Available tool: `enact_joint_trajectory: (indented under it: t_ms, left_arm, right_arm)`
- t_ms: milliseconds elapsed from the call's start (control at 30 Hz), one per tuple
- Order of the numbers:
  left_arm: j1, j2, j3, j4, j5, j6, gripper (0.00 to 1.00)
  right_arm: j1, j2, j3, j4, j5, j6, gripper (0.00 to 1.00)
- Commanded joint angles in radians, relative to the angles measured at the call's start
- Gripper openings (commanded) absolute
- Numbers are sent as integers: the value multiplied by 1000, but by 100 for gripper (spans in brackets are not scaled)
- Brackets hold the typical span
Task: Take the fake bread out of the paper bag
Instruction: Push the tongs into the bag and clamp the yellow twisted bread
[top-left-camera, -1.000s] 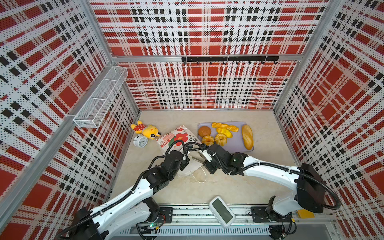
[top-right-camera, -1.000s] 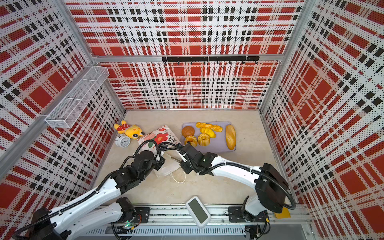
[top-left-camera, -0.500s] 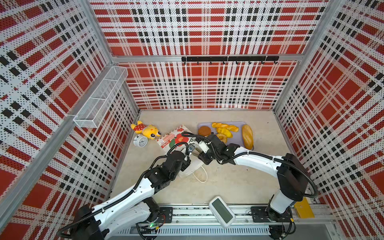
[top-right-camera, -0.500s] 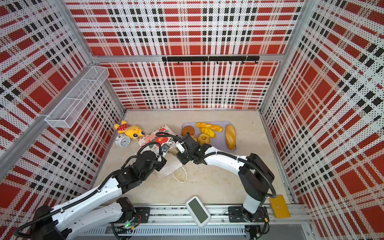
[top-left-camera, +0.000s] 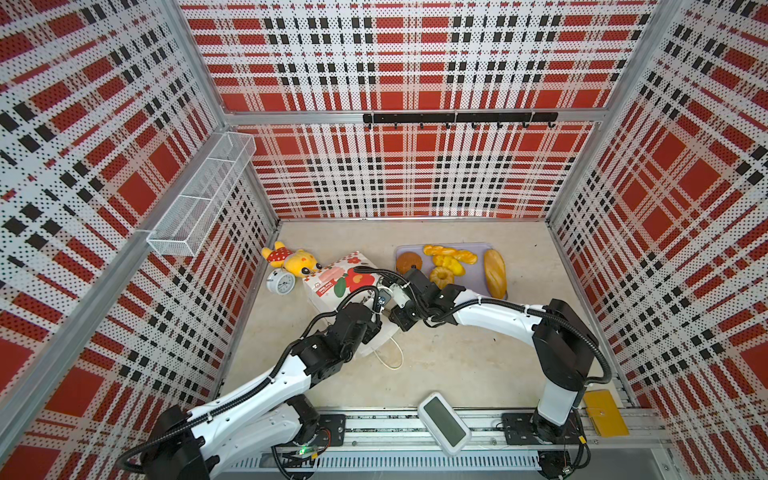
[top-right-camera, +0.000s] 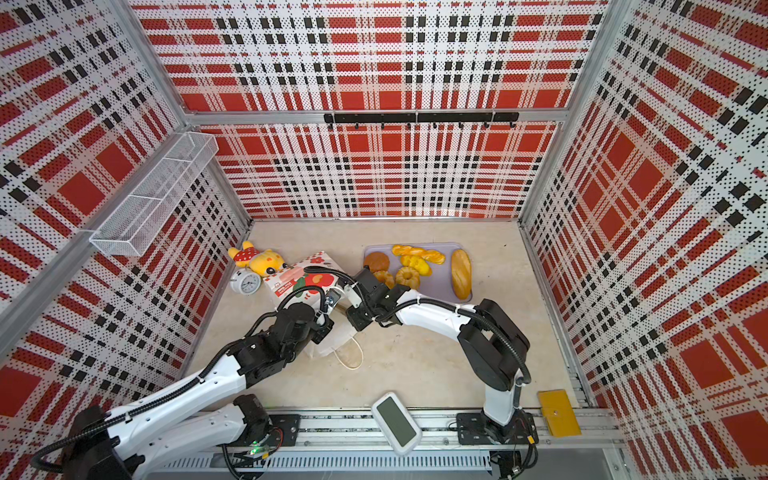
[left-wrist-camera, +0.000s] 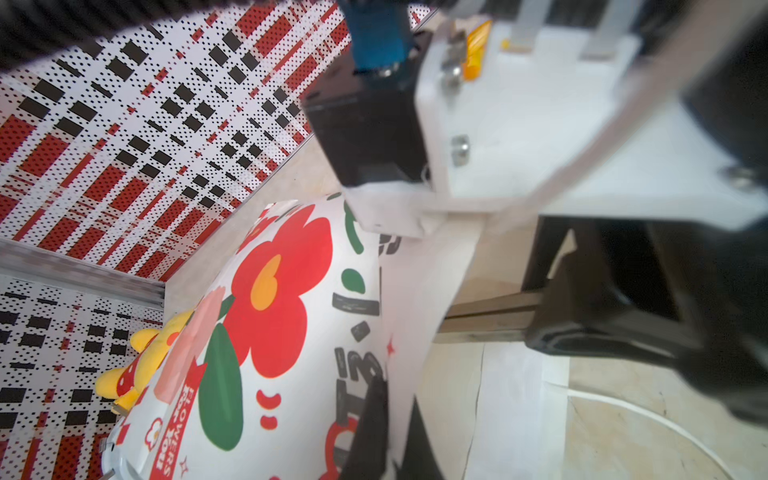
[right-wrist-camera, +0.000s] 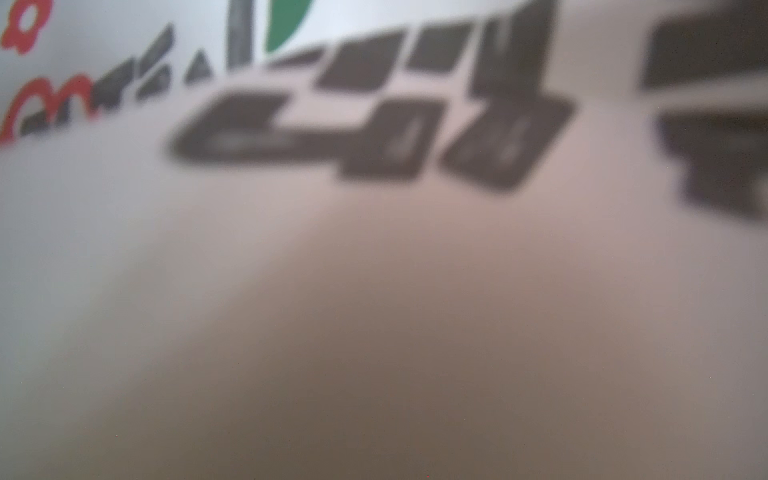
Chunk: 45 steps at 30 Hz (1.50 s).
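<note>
Paper bag (top-left-camera: 345, 278) flat; left tool (left-wrist-camera: 390, 424) pinches rim; right arm (top-left-camera: 490, 316) stretched low.

1. The paper bag (top-left-camera: 340, 278) lies on its side on the table (top-left-camera: 457, 361), left of centre in both top views.
2. A plush toy (top-left-camera: 291, 259) and a clock (top-left-camera: 281, 282) sit just left of the bag.
3. To its right, a tray (top-left-camera: 473, 279) holds the fake bread (top-left-camera: 494, 272).
</note>
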Motion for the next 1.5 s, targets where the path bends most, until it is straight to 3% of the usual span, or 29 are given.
enact_joint_trajectory:
  t_ms: [0, 100, 233, 433, 533, 667, 1000, 1300, 1467]
  left_arm:
    - [-8, -18, -9, 58, -21, 1, 0]
    - [-10, -20, -10, 58, -20, -3, 0]
    - [-10, -16, -10, 62, -25, -3, 0]
    - [-15, -16, -12, 59, -32, -5, 0]
    - [-14, -11, -11, 63, -32, -5, 0]
    - [-16, 2, -8, 63, -29, -8, 0]
    - [-19, 10, -7, 67, -21, -15, 0]
    - [-19, 29, -4, 73, -2, -22, 0]
    - [-17, 28, -2, 74, 0, -21, 0]
  right_arm:
    - [44, -109, -51, -19, 41, 63, 18]
    - [74, -162, -96, -16, 63, 94, 15]
    - [88, -212, -151, 8, 87, 124, 2]
    - [94, -286, -187, -14, 117, 155, 0]
    - [97, -334, -227, 28, 138, 147, 24]
    - [95, -349, -260, 94, 192, 162, 35]
    - [149, -311, -367, 341, 239, 419, 41]
    - [191, -221, -393, 512, 249, 511, 44]
    - [191, -141, -319, 473, 273, 505, 45]
